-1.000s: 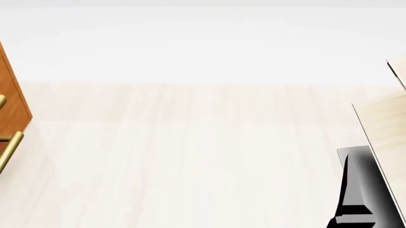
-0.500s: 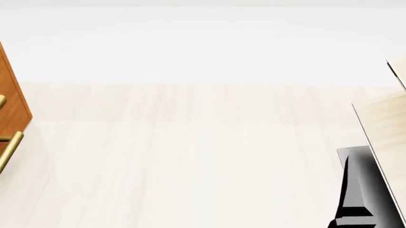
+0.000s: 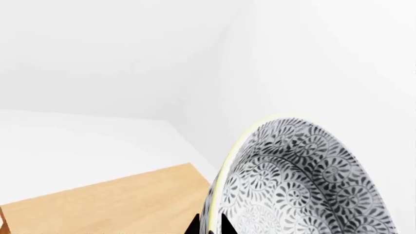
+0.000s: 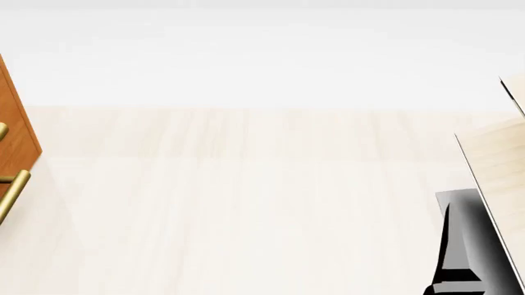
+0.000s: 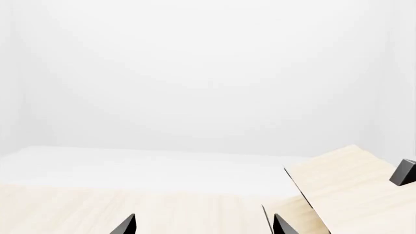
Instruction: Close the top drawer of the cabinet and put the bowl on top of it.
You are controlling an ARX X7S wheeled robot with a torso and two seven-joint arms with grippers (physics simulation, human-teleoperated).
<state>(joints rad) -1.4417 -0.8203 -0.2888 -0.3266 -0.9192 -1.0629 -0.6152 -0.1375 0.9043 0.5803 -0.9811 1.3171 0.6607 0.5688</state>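
Note:
The bowl (image 3: 305, 180), white with a dense grey-blue floral pattern, takes up the lower right of the left wrist view and stands on edge. My left gripper (image 3: 210, 228) is shut on its rim, one black fingertip (image 3: 194, 226) outside and one inside. Beside it lies an orange-brown wooden surface of the cabinet (image 3: 110, 204). In the head view only a sliver of the cabinet (image 4: 15, 123) shows at the left edge, with two brass handles (image 4: 11, 190). I cannot tell there whether the top drawer is shut. My right gripper (image 5: 204, 226) is open with nothing between its fingertips. Only the right gripper appears in the head view.
A pale light-wood shelf structure (image 4: 500, 160) stands at the right of the head view, and its boards (image 5: 338, 185) show in the right wrist view. Pale wooden floor (image 4: 246, 203) spreads between it and the cabinet, with a white wall behind.

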